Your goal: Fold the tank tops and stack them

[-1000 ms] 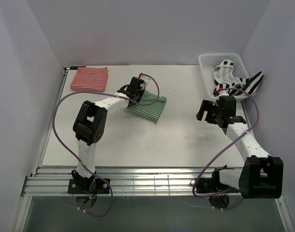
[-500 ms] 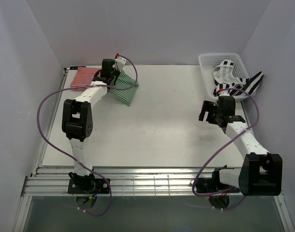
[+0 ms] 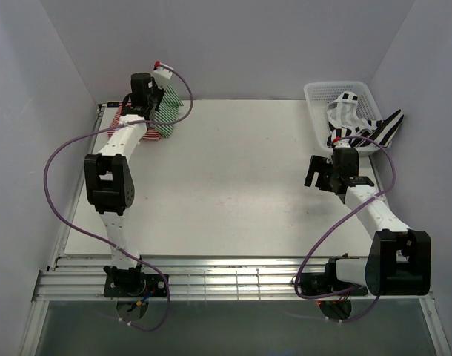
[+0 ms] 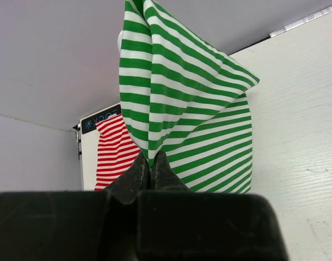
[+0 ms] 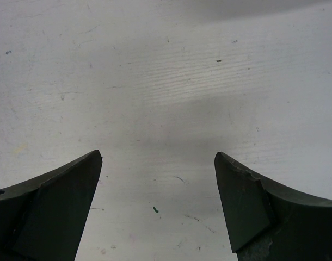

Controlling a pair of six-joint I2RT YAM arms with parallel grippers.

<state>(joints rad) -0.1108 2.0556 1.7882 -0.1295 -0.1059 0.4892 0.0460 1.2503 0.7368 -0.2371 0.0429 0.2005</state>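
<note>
The folded green-and-white tank top hangs in the air from my left gripper, whose jaws are shut on its edge. In the top view that gripper is at the table's far left corner, holding the green top above the folded red-and-white tank top, which lies flat and partly hidden under the arm. The red top also shows behind the fingers. The black-and-white tank top lies crumpled in the basket, spilling over its right rim. My right gripper is open over bare table.
The white lattice basket stands at the far right corner, just behind my right gripper. Grey walls close in the back and both sides. The table is white, with a metal rail along its near edge.
My left arm has swung the green top up and left, from the table's middle-left to above the red top at the far left corner. The right arm has barely moved.
</note>
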